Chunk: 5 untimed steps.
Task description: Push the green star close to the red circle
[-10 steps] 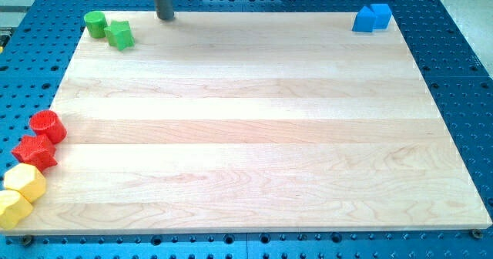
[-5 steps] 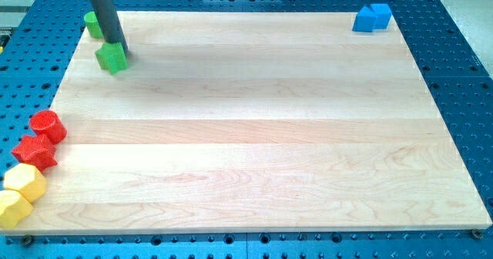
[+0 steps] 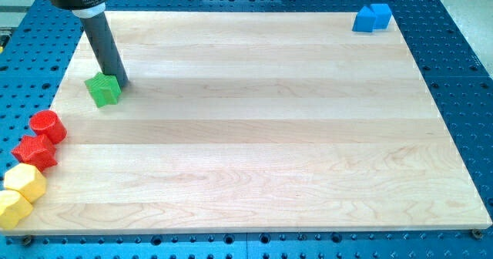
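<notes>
Single camera view of the wooden surface (image 3: 254,136) during the push. My tip (image 3: 119,82) touched the green star (image 3: 103,90) on its upper right side, as the view shows it, the rod (image 3: 103,48) slanting up from there toward the view's top left. The arm carried no claw, so no open or closed state applied; only the rod's end acted on the block.

Taking the red circle (image 3: 48,126) as landmark: the green star lay above it and to its right, near but clearly apart, with bare wood between them. The red star (image 3: 34,152) sat just below the circle, touching or almost touching it, and two yellow blocks (image 3: 18,195) lay below that, at the surface's left edge. Two blue blocks (image 3: 372,18) stood far to the circle's upper right, at the opposite corner.

Progress, as a judgement: the task was under way but unfinished. The star stood partway to the circle, and my tip was on the side fit for pushing it down and left. A short further push remained; the star might slip off the narrow tip.
</notes>
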Motion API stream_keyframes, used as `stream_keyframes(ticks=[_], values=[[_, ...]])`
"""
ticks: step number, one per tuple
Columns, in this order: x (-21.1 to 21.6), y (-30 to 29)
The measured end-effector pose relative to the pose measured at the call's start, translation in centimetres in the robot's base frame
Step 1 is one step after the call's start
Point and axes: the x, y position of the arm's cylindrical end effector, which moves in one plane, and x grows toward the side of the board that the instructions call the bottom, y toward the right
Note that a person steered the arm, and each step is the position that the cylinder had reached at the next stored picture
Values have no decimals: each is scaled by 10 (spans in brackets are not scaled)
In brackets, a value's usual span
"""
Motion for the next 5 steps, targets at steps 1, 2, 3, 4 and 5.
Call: stream_keyframes(ticks=[1,2,3,4,5], values=[[11,-6],[29,20],[37,26],[44,23],[44,14]])
